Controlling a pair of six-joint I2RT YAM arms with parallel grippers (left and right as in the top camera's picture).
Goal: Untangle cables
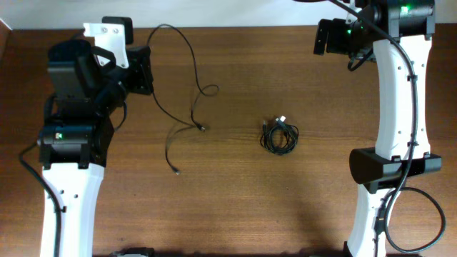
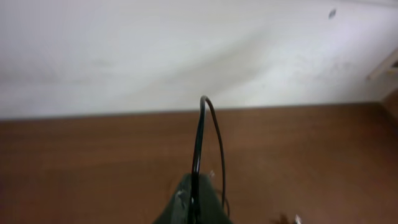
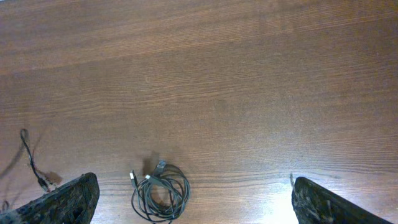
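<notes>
One thin black cable (image 1: 187, 93) lies stretched in loose loops on the left half of the table, its middle part running to my left gripper (image 1: 146, 69). That gripper is shut on this cable (image 2: 200, 143), which rises from between the fingers (image 2: 194, 208) in the left wrist view. A second cable is a small coiled bundle (image 1: 280, 135) with light plug ends near the table's middle. It also shows in the right wrist view (image 3: 160, 193). My right gripper (image 1: 325, 37) is open and empty at the far right, its fingers (image 3: 193, 202) spread wide high above the coil.
The wooden table (image 1: 235, 200) runs under both arms. A pale wall (image 2: 186, 50) stands beyond the table's far edge. One free plug end of the stretched cable (image 1: 176, 170) lies left of centre, and it shows in the right wrist view (image 3: 32, 162).
</notes>
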